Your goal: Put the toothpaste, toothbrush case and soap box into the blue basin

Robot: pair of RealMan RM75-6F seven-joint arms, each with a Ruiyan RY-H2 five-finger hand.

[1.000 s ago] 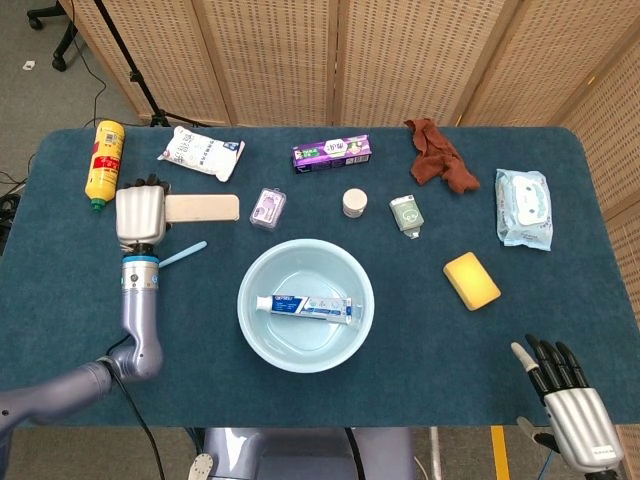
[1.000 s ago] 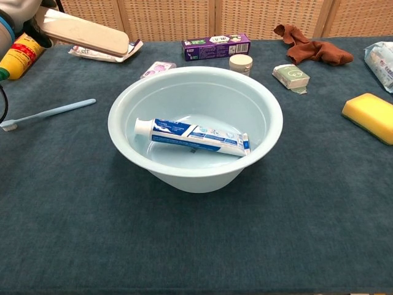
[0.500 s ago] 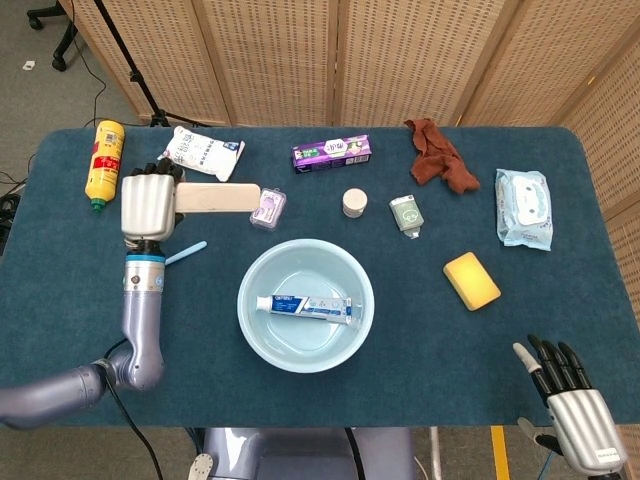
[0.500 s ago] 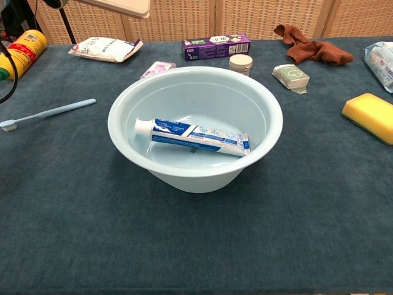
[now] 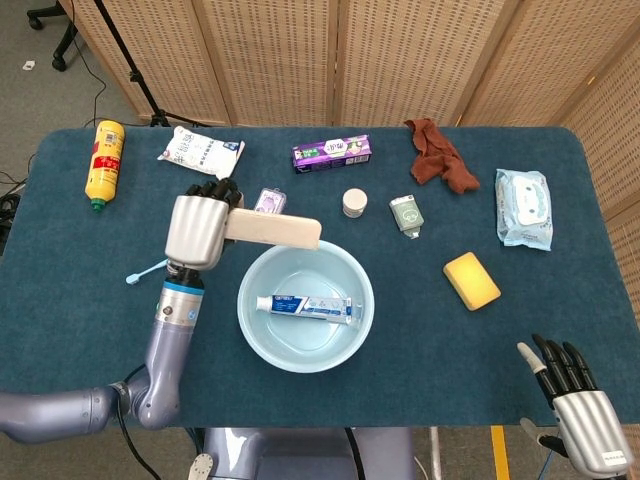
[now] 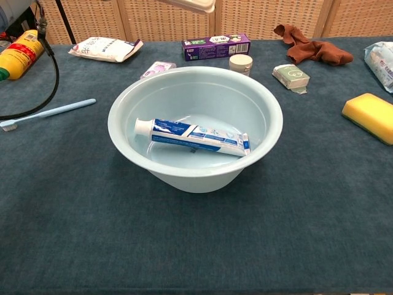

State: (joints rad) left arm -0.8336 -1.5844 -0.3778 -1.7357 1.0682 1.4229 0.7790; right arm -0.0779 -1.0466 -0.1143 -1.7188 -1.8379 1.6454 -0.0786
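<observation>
The cream toothbrush case point(image 5: 272, 230) is held at one end in the fingers point(image 5: 212, 189) of the left hand point(image 5: 197, 230), its long body carried level and its free end reaching over the far rim of the blue basin point(image 5: 249, 313); such a hold seems chosen so that the case can be lowered lengthwise into the bowl. In the chest view only the tip of the case point(image 6: 195, 3) is seen at the top edge, well above the basin point(image 6: 264, 141). The toothpaste point(image 5: 305, 307) is already laid across the basin floor, so the case would probably be best set beside it rather than on its cap. The soap box cannot be named with certainty; the small clear purple-tinted box point(image 5: 268, 203) just behind the case is the likeliest candidate, and it is untouched on the bench point(image 5: 100, 330). The right hand point(image 5: 578, 413) is kept low at the near right corner, its fingers apart and nothing held. Around the basin are seen a loose toothbrush point(image 5: 152, 267), a yellow bottle point(image 5: 104, 160), a white packet point(image 5: 201, 153), a purple carton point(image 5: 332, 152), a small round jar point(image 5: 354, 203), a green pouch point(image 5: 406, 215), a brown cloth point(image 5: 439, 157), a wipes pack point(image 5: 523, 207) and a yellow sponge point(image 5: 471, 280). Nothing is seen between the case and the bowl.
</observation>
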